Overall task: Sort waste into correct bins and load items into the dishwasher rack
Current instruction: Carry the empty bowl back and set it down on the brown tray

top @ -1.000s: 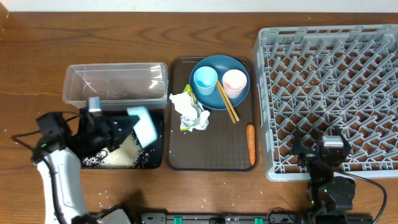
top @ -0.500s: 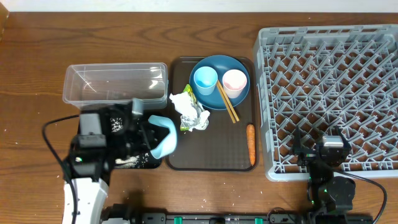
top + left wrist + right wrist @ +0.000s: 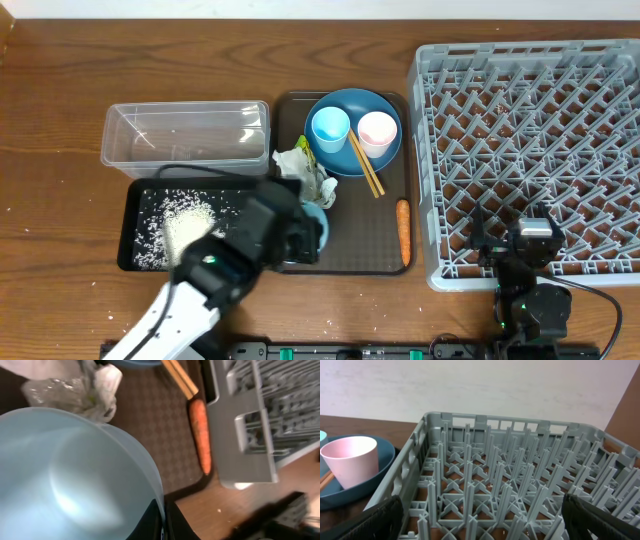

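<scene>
My left gripper (image 3: 164, 515) is shut on the rim of the light blue bowl (image 3: 65, 475), which it holds over the near left of the brown serving tray (image 3: 350, 245). From overhead the arm hides most of the bowl (image 3: 316, 226). White rice (image 3: 185, 215) lies in the black tray (image 3: 128, 225), next to the clear tub (image 3: 185, 135). The tissue (image 3: 295, 165), wrapper (image 3: 318, 190) and carrot (image 3: 403, 230) lie on the serving tray. The dark blue dish (image 3: 350, 100) carries a light blue cup (image 3: 331, 127), a pink cup (image 3: 377, 132) and the chopsticks (image 3: 366, 165). My right gripper (image 3: 482, 525) stands open at the near edge of the rack (image 3: 530, 140).
The grey rack (image 3: 510, 490) fills the right side of the table, its pegs standing upright. In the left wrist view the carrot (image 3: 200, 435) lies close to the rack's wall (image 3: 250, 425). A few loose rice grains dot the wooden table near the front edge.
My left arm has swung right from over the black tray, carrying the bowl to the serving tray's near left. Rice now shows uncovered in the black tray. The right arm has not moved.
</scene>
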Robot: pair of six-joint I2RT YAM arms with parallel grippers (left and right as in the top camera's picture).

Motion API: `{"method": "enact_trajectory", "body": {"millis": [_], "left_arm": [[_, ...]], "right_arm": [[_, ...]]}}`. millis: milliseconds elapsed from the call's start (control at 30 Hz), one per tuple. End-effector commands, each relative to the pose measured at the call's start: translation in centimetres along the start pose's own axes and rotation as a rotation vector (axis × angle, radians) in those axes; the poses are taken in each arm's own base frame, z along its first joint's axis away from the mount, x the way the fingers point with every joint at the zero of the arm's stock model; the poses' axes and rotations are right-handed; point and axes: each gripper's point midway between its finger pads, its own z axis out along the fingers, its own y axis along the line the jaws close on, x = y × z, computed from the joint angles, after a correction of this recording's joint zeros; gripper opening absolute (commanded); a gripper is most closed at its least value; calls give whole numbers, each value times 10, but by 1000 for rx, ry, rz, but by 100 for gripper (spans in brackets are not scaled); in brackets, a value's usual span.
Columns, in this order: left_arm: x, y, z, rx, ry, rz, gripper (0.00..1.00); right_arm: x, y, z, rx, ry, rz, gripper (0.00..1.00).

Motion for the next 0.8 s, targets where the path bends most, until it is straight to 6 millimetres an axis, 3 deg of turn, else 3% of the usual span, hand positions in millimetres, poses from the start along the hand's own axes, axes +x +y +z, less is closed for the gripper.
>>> {"method": "enact_trajectory", "body": {"millis": [0, 267, 400, 467, 500, 567, 633, 767], "left_arm": [[-7, 3, 15, -113, -45, 13, 6], [20, 7, 73, -182, 83, 62, 6], [22, 13, 83, -210, 92, 63, 10], [21, 14, 83, -216, 85, 64, 22], [19, 14, 83, -218, 78, 65, 44], [14, 13, 80, -218, 54, 71, 70], [7, 9, 75, -212, 26, 78, 78], [-9, -10, 61, -156, -23, 95, 79]], "right_arm": [[1, -1, 0, 3, 1, -9, 99], [1, -1, 0, 2, 1, -9, 99], [1, -1, 0, 2, 1, -9, 99], [1, -1, 0, 2, 1, -9, 99], [1, -1, 0, 2, 1, -9, 99], [1, -1, 0, 2, 1, -9, 99], [1, -1, 0, 2, 1, -9, 99], [1, -1, 0, 2, 1, -9, 99]]}}
